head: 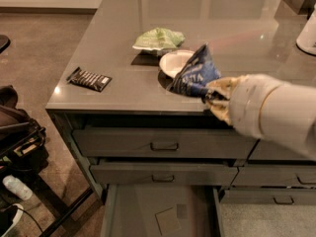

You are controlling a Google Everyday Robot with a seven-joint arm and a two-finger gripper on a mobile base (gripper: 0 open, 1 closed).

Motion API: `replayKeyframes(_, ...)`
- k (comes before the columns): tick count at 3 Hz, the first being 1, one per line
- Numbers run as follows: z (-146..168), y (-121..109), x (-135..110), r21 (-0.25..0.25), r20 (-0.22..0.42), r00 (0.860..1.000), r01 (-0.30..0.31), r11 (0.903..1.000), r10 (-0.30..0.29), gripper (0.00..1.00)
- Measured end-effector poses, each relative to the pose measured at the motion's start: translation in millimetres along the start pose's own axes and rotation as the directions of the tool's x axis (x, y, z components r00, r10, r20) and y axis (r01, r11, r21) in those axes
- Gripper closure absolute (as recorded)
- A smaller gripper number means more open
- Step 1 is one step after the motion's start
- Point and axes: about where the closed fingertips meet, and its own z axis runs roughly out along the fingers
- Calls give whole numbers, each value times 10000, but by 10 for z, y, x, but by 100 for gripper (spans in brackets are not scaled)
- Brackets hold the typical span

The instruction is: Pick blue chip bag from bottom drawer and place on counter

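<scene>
My gripper (210,97) is shut on the blue chip bag (195,75) and holds it in the air above the front part of the grey counter (123,33), partly in front of the white bowl (174,61). The arm's pale sleeve (276,112) reaches in from the right. The bottom drawer (148,209) stands pulled open below, its floor bare apart from a flat square patch.
A pale green bag (159,38) lies behind the bowl. A black striped packet (89,79) lies at the counter's front left. Two shut drawers with dark handles (164,145) sit above the open one. A white object (308,33) stands far right. Dark bags (17,137) lie on a black metal seat left.
</scene>
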Motion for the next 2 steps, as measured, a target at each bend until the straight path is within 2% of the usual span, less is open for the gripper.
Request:
replayKeyframes(1, 69, -309, 245, -135, -9, 10000, 87, 9999, -87, 100)
replayKeyframes(2, 296, -476, 517, -336, 183, 9998, -50, 9994, 56, 100)
